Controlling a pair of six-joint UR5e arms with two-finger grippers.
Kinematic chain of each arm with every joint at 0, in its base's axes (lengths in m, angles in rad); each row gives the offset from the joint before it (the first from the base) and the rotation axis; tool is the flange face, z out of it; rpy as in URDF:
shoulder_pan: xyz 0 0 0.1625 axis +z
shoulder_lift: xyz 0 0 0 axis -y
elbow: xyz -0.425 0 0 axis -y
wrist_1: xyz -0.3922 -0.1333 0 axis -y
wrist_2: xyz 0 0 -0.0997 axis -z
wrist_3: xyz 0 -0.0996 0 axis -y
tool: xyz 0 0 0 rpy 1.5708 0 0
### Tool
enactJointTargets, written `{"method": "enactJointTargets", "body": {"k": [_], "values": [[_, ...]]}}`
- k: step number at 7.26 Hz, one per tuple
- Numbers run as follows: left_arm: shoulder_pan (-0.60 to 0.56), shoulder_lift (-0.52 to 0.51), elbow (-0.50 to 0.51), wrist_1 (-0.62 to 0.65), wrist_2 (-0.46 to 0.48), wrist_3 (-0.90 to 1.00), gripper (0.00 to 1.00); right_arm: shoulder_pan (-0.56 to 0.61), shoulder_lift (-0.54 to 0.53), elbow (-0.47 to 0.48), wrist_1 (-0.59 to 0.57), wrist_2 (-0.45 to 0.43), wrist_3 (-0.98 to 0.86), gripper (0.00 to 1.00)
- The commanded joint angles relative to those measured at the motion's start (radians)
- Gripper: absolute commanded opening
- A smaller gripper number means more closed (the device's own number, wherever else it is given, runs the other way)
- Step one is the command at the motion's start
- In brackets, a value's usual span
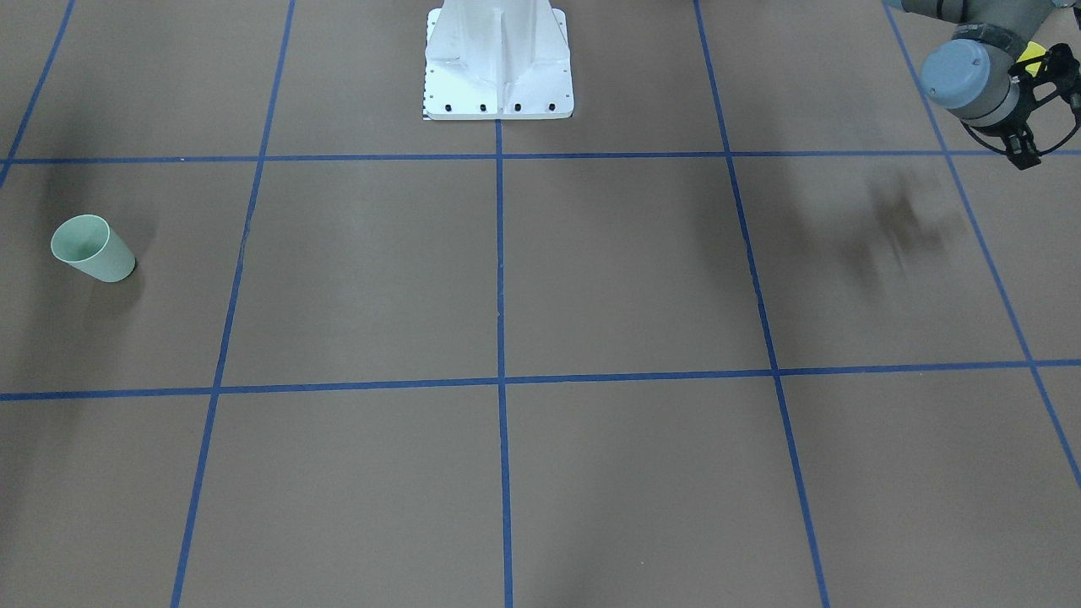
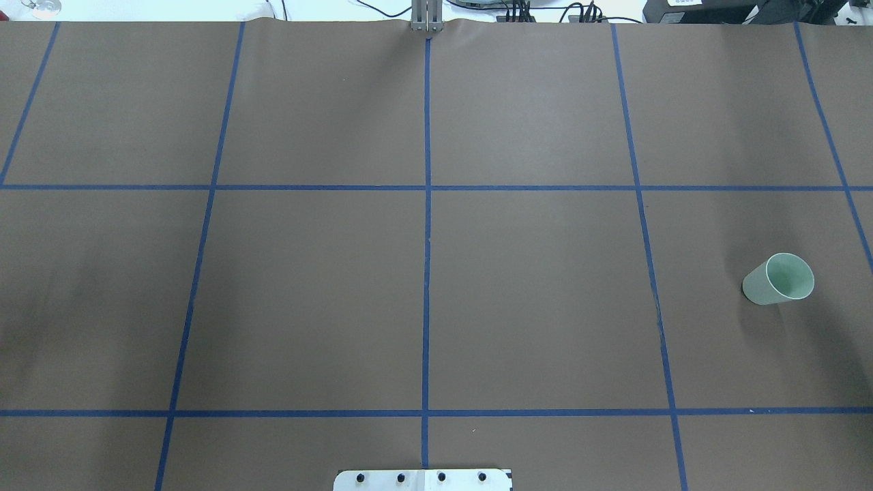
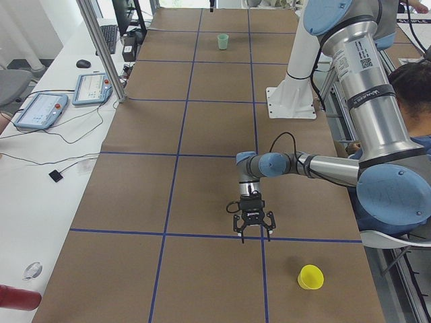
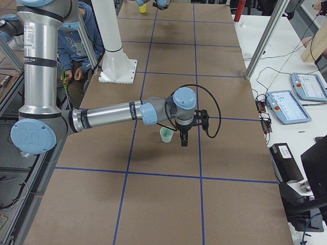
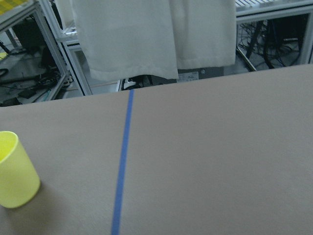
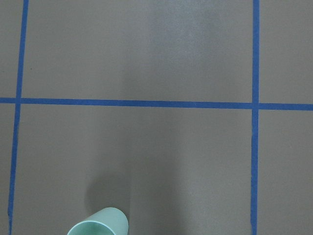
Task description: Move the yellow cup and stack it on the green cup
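Finds the left gripper hanging above the brown table, fingers spread wide, gripping nothing. Places the yellow cup upright on the table near that gripper but apart from it, nearer the table's left end and the robot's side. Sets the green cup upright at the opposite end, well apart from the yellow one, just beside the right gripper in the exterior right view, on the robot's side of it. Cannot tell the right gripper's state, open or closed. Shows the 2 cups empty, mouths up. Catches the right gripper in the exterior right and left views only. Gives the overhead view the green cup alone. Leaves the front-facing view a sliver of yellow behind the left gripper. Tucks each cup into its own wrist view's lower left.
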Motion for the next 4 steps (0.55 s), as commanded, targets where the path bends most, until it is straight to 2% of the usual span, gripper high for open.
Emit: {"method": "enactJointTargets", "body": {"k": [1,2,4], "values": [[0.086,0.039,0.047,0.064,-0.04,-0.213,0.99,-0.018,-0.015,0.002,0.005,0.007,0.001,1.0],[0.22,0.037,0.057,0.066,-0.144,-0.312,0.99,-0.02,-0.026,0.002,0.005,0.005,-0.001,1.0],[0.347,0.027,0.072,0.061,-0.215,-0.437,0.99,-0.02,-0.044,0.007,0.006,0.005,-0.002,1.0]]}}
